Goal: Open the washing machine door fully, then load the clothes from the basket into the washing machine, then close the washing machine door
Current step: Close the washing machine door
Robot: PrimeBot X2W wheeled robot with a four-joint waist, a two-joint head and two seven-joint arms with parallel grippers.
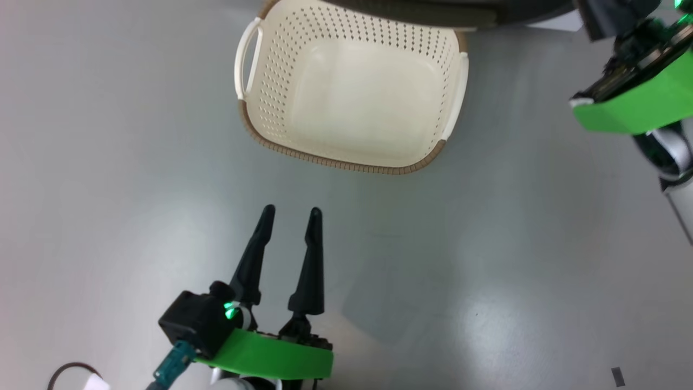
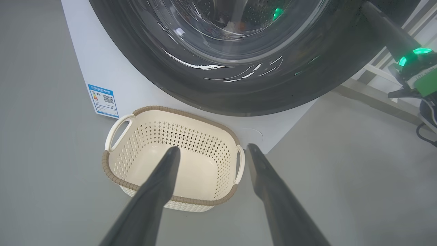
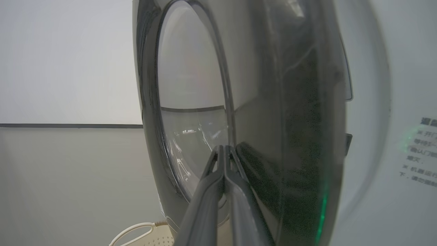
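**A:** What does the head view show?

**B:** The basket [image 1: 346, 162] sits on the grey floor [image 1: 108, 216] at twelve o'clock. The left gripper [image 1: 292, 211] hovers at six o'clock with its fingers spread. The right arm [image 1: 633, 105] is at two o'clock.

**A:** And the left wrist view?

**B:** The spread fingers frame the basket [image 2: 170, 136], which stands just beside the washing machine [image 2: 112, 75]. The door [image 2: 239, 92] fills twelve o'clock. Behind its glass is an orange patch [image 2: 236, 24], too small to identify.

**A:** The right wrist view?

**B:** The right gripper [image 3: 224, 147] has its fingers pressed together, the tips at the edge of the door's [image 3: 300, 136] glass. Whether they touch it cannot be told.
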